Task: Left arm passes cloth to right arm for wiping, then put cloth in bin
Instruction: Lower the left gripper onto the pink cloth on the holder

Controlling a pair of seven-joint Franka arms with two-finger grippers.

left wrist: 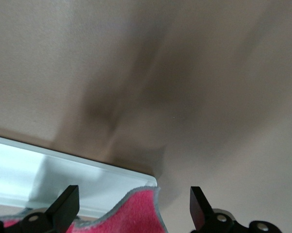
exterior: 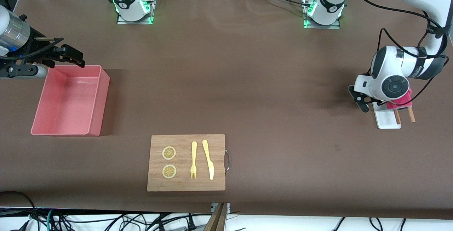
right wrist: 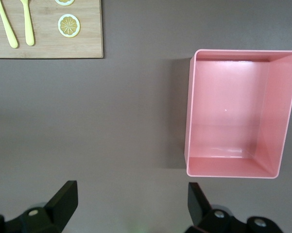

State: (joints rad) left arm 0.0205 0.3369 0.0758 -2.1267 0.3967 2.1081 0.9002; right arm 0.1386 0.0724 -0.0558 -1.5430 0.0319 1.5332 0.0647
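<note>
The magenta cloth (exterior: 401,100) lies on a small white tray (exterior: 386,120) at the left arm's end of the table. My left gripper (exterior: 387,104) is tilted, just to one side of it, mostly hidden by the wrist in the front view. In the left wrist view the left gripper (left wrist: 133,195) is open, its fingers on either side of the cloth's edge (left wrist: 141,216), with the tray (left wrist: 48,174) beneath. The salmon-pink bin (exterior: 100,93) stands empty at the right arm's end. My right gripper (exterior: 75,58) is open and empty, hovering by the bin's farther rim; in the right wrist view the right gripper (right wrist: 131,191) is over bare table beside the bin (right wrist: 190,107).
A wooden cutting board (exterior: 186,185) lies near the front edge, holding two lemon slices (exterior: 169,153), a yellow fork (exterior: 193,159) and a yellow knife (exterior: 208,159). Two thin wooden sticks (exterior: 410,114) lie by the white tray.
</note>
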